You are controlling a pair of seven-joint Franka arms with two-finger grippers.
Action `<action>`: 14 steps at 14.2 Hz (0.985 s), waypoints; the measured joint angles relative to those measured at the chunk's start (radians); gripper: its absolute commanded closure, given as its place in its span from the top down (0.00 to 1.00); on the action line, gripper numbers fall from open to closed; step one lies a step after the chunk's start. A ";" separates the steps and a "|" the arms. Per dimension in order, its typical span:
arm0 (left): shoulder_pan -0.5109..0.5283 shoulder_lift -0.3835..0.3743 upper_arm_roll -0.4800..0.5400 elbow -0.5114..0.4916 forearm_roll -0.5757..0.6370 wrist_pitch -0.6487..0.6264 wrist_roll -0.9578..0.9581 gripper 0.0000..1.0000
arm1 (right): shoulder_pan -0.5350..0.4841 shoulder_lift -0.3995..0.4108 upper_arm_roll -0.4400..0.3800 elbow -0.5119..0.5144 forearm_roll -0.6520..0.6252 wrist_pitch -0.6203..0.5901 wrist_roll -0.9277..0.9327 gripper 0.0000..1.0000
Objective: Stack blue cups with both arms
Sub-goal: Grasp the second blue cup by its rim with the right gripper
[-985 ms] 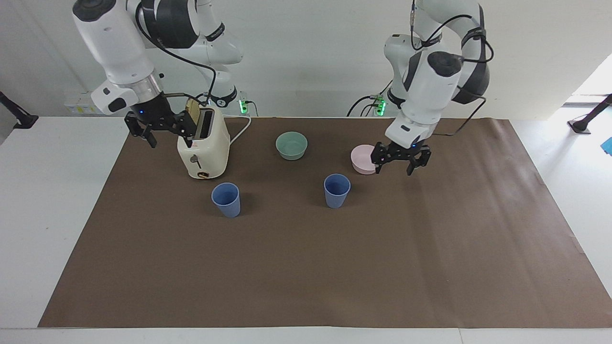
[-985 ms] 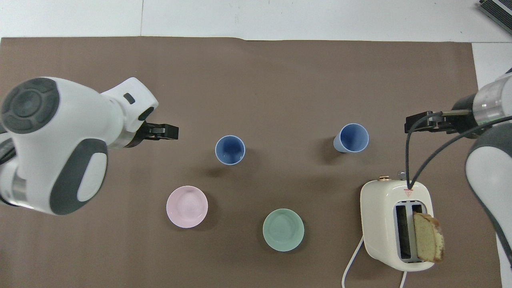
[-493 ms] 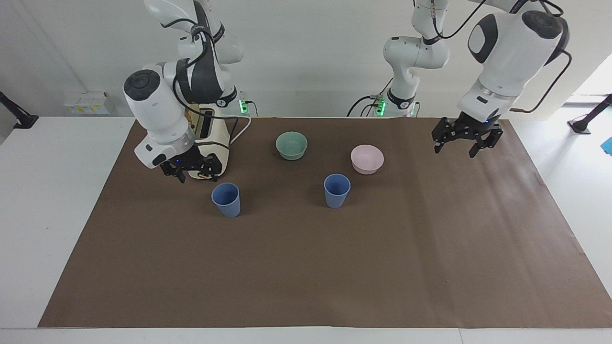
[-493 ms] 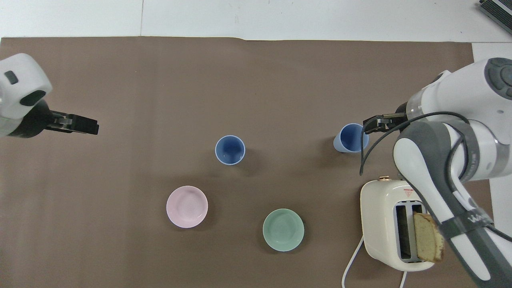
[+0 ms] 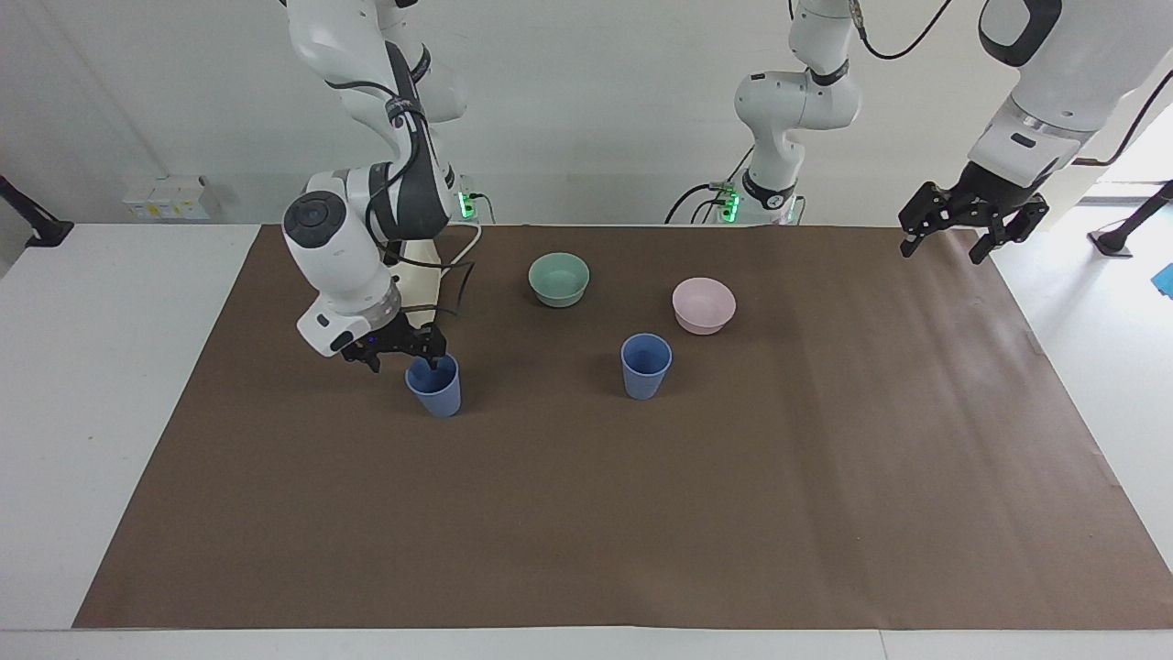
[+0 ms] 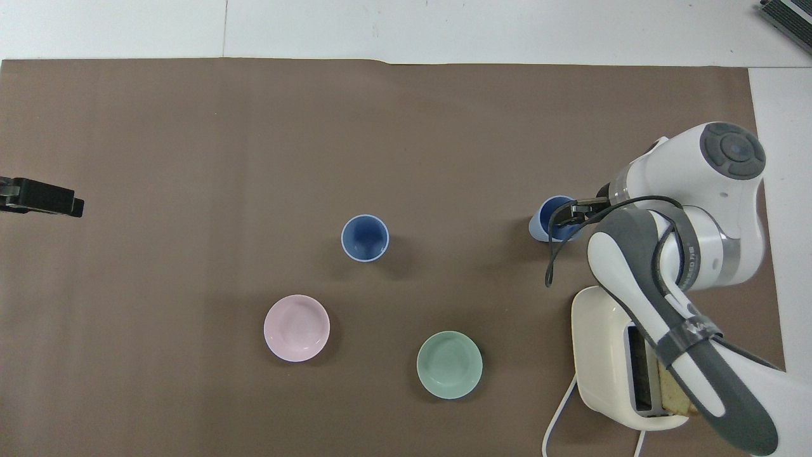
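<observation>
- Blue cups are both upright and unstacked: one point(image 5: 433, 384) in front of the toaster point(image 6: 612, 355), the other point(image 5: 645, 365) mid-mat by the pink bowl point(image 5: 703, 304).
- Your right gripper point(image 5: 396, 349) sits open at the first cup's rim, so you're mid-grasp; next, close and lift.
- Left gripper point(image 5: 971, 219) waits open over the mat's edge.

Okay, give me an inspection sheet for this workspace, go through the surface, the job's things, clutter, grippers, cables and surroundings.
Surface: brown mat on a white table.
Job's things: two blue cups, upright, apart, unstacked; one at the right arm's end, the other mid-mat.
Clutter: green bowl, pink bowl, toaster holding bread.
Grippers: right gripper open at the first cup's rim, one finger dipping inside; left gripper open, raised over the mat's edge at its own end.
Cables: toaster's white cord; black cables along both arms.
Surroundings: white wall; a black stand at each side.
</observation>
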 measured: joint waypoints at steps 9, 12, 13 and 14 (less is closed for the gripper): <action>0.010 0.003 -0.001 0.008 0.000 -0.023 0.032 1.00 | 0.009 0.022 -0.001 0.002 0.000 0.024 0.000 0.00; 0.010 0.003 -0.005 0.008 0.000 -0.023 0.033 1.00 | 0.017 0.022 -0.001 0.007 0.000 0.025 0.000 0.00; 0.010 0.003 -0.008 0.008 0.000 -0.023 0.033 1.00 | 0.021 0.022 -0.001 0.013 0.000 0.024 0.000 0.00; 0.010 0.003 -0.010 0.008 0.000 -0.023 0.033 1.00 | 0.026 0.022 -0.001 0.024 0.000 0.021 0.000 0.00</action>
